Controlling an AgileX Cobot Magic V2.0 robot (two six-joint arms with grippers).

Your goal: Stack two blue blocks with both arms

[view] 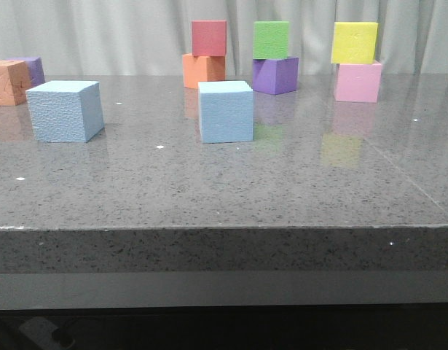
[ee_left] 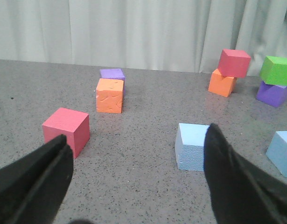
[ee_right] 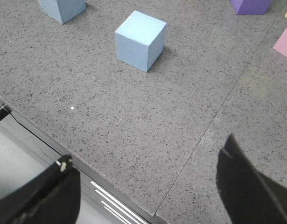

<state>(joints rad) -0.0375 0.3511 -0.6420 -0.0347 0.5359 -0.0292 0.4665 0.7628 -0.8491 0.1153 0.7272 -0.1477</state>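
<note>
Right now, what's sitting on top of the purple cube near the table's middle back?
A green cube sits on the purple cube, slightly askew in the left wrist view. Nothing is on the green one. The purple cube's top face under it is covered, so the contact area can't be seen.

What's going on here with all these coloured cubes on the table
A two-armed robot is set to stack two blue blocks, and nothing has been picked up yet. The left blue block and the right blue block both sit apart on the grey table, unstacked. The left pincer and the right pincer are both open and empty, above the table. At the back stand three two-cube stacks: red on orange, green on purple, yellow on pink.
</note>
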